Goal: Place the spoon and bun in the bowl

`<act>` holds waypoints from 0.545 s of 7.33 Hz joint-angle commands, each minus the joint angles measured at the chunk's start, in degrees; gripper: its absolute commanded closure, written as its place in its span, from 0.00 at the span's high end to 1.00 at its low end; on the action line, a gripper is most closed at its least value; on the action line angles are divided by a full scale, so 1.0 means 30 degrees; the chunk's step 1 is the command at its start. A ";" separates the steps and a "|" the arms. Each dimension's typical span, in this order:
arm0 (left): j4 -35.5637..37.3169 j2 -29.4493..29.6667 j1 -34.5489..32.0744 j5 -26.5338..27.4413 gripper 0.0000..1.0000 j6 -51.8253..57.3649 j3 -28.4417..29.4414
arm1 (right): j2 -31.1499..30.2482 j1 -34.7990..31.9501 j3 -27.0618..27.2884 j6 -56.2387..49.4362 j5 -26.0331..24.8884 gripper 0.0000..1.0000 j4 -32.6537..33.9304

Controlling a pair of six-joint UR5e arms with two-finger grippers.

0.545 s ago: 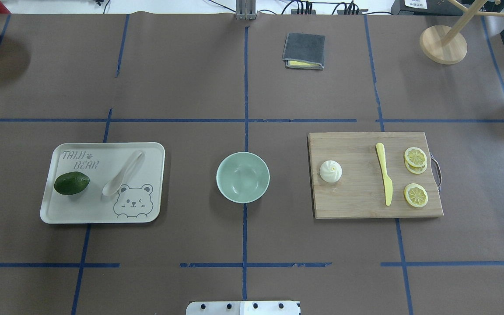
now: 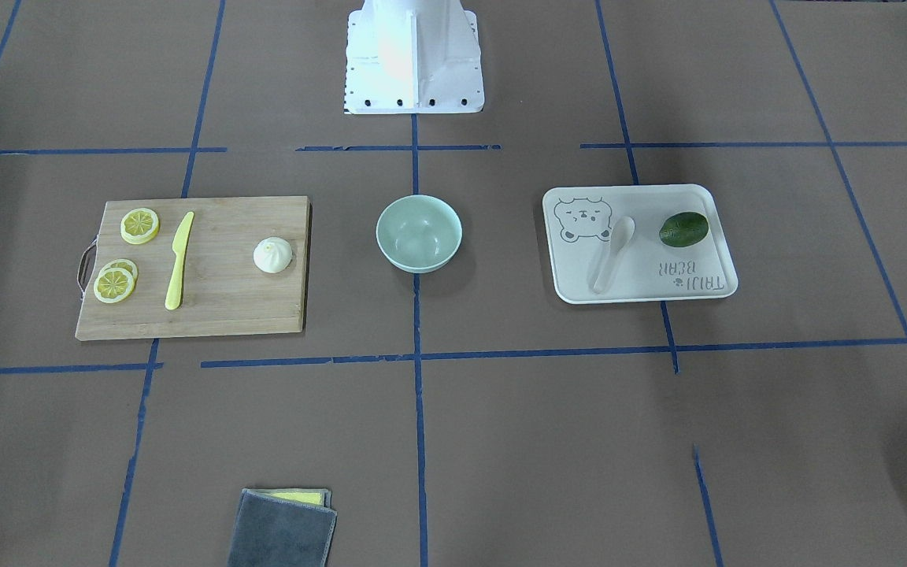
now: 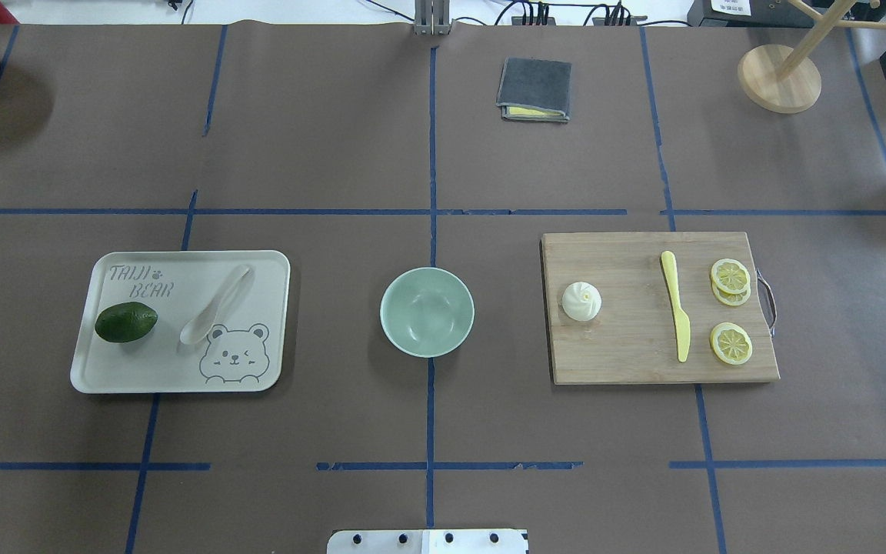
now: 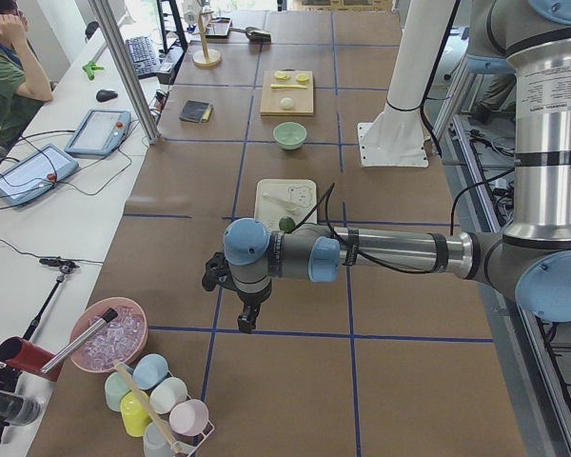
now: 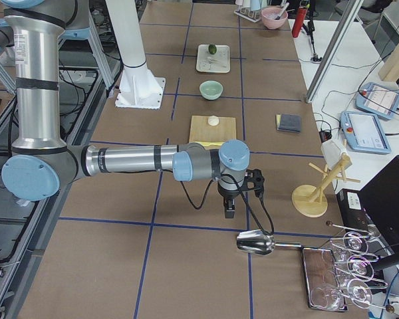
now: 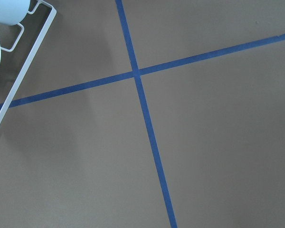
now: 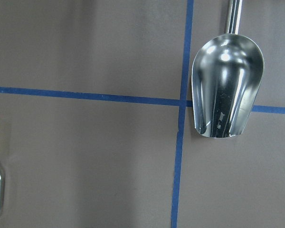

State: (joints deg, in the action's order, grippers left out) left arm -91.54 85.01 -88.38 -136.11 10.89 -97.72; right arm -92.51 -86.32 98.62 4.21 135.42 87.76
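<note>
Nothing has moved since the earlier overhead frame: all items sit where they were.

My left arm (image 4: 390, 251) is stretched out level and low over the table, wrist bent, so my left claw (image 4: 248, 322) points straight down above a blue tape cross. Whether it is open or closed I cannot tell. My right arm (image 5: 126, 161) mirrors that at the other end, with my right claw (image 5: 229, 211) pointing down over brown paper. I cannot tell its state either.

- Wooden cutting board (image 3: 627, 350): flat rectangle with visible grain, and its wire-handle end is the one nearer my right claw.
- White tray (image 3: 158, 365): rounded corners and a bear print, lying between my left claw and the bowl.
- Bowl (image 3: 427, 312): round, smooth, pale mint and empty. It is well apart from both claws, between tray and board.
- Shiny metal scoop (image 7: 227, 85): near my right claw.
- Spoon (image 3: 216, 308): glossy white with a deep scoop, lying on the tray well apart from my left claw.
- Yellow plastic knife (image 3: 676, 312): lying on the board.
- Dark green oval fruit (image 3: 126, 322): on the tray beside the spoon.
- Bun (image 3: 581, 301): white, round and pleated on top. It sits on the board's end farther from my right claw.
- Lemon slices (image 3: 731, 342): on the board's handle end.
</note>
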 commanded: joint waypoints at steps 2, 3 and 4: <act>-0.1996 0.0169 0.0161 0.0136 1.00 0.0005 0.0053 | 0.0423 0.0120 0.0701 0.0177 0.0007 1.00 -0.0423; -0.3165 0.0140 0.0133 -0.0066 1.00 0.0033 -0.0064 | 0.0600 0.0238 0.0788 0.0265 0.0036 1.00 -0.1817; -0.5120 0.0169 0.0161 -0.0561 1.00 -0.0024 0.0138 | 0.0544 0.0239 0.0730 0.0237 -0.0022 1.00 -0.3658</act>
State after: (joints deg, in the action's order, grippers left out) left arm -100.84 85.47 -87.97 -136.51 10.93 -97.63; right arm -91.05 -85.76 100.82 4.84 135.47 82.49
